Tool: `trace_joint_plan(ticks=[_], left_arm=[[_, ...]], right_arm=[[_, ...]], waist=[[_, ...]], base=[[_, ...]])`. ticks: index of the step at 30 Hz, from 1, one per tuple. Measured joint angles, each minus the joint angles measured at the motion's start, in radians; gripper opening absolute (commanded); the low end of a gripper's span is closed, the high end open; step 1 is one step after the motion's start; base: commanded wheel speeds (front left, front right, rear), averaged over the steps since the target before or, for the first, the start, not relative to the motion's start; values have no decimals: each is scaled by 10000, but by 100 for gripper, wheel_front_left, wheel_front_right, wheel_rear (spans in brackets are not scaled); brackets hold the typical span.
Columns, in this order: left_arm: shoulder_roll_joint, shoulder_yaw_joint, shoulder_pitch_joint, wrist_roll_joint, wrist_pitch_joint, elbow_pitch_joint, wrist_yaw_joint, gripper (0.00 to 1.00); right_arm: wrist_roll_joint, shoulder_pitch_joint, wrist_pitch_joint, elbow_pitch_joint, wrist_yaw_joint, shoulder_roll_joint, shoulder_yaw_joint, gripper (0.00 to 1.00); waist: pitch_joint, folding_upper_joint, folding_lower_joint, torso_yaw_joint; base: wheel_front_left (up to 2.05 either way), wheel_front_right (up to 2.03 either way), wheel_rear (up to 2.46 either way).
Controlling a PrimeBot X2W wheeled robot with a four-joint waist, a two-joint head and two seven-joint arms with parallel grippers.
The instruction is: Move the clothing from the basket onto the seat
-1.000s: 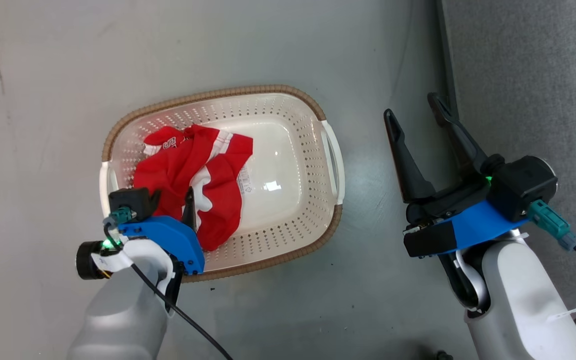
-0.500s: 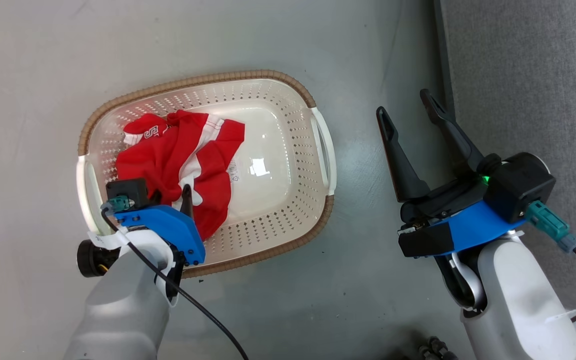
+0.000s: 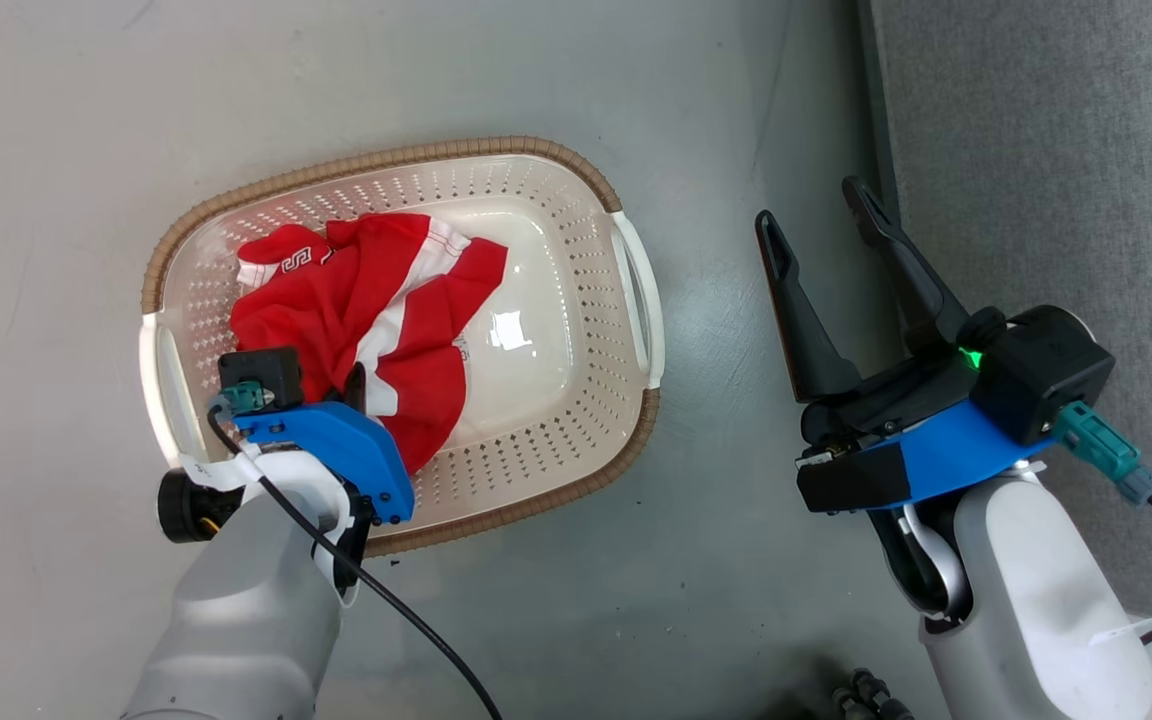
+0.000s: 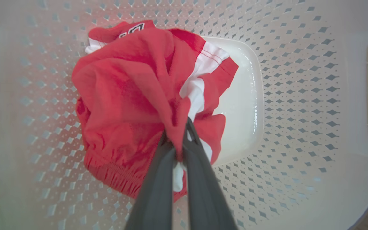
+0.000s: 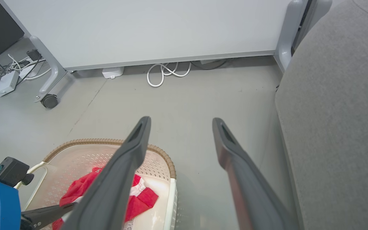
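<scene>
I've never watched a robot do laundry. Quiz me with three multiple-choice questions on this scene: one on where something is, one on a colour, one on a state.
1. The red clothing is: A inside the basket; B beside it; C under it.
2. The basket's rim is: A blue; B brown; C black.
3. The left gripper is: A wide open; B outside the basket; C shut on the clothing.
Answers: 1 A, perforated walls surround it. 2 B, a brown woven-look band. 3 C, red cloth is pinched between its fingers.
</scene>
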Motion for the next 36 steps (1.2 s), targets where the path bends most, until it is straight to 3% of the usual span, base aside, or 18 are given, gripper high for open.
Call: trace_joint_plan(ticks=[8,15,36], left_arm=[[-13,-186,145,-92,-50,31,-125,0],[-15,-765,777,-226,-194,-293,-426,0],[-21,-4351,2514,-1250,33,-2533,-583,0]], right_arm=[[17,-28,-42,326,0,0,33,100],[44,30,-138,892,0,4,138,100],[462,2209,288,2100,-2,8,33,100]], waist=[[-395,0,0,73],[-1373,0,-1,185],[-6407,1,-4,1010]], base=[[0,0,0],[0,0,0],[0,0,0]])
